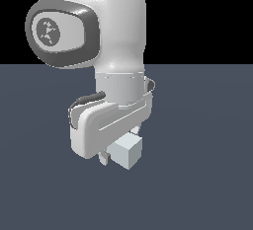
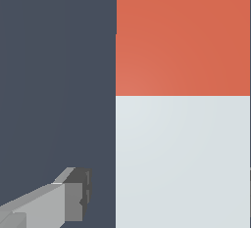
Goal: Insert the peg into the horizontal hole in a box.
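Peg [image 1: 127,152] low centre of the exterior view, under the hand; only its white end shows. One of the fingers [image 2: 73,195] stands beside it, ungripped, apparently spread for grasping. Box unseen.

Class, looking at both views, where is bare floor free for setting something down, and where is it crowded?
Free: the dark blue-grey floor on either side of the white robot arm. Crowded: beneath the pincer, where the red-orange and white square peg lies close against it.
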`<state>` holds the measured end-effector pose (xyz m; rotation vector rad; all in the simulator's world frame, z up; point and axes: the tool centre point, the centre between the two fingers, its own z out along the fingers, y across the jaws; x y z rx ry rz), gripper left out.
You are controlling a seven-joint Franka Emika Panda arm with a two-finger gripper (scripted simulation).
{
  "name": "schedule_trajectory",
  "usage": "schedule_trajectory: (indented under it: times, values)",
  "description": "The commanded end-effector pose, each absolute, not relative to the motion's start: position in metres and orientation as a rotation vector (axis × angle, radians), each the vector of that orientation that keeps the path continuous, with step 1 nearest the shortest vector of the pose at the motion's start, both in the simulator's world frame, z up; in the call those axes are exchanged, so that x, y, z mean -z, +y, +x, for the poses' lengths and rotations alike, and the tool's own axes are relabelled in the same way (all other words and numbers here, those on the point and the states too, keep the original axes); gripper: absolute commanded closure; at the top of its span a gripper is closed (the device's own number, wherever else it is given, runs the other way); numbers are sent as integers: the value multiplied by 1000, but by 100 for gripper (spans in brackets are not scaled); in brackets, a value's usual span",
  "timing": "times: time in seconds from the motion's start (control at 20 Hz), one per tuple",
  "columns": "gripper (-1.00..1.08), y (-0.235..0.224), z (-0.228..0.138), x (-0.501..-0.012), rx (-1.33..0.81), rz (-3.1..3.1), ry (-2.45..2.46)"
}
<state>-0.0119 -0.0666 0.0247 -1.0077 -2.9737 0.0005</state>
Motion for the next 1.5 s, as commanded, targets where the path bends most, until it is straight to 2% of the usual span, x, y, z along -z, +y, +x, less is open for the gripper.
schedule_trajectory:
  times: [0.0,0.8,1.45]
  values:
    - [108,-67,-11,-24,0,-1008,-2975]
    - [108,-65,-15,-25,0,-1045,-2962]
    - [108,-50,-45,-35,1,-1366,-2829]
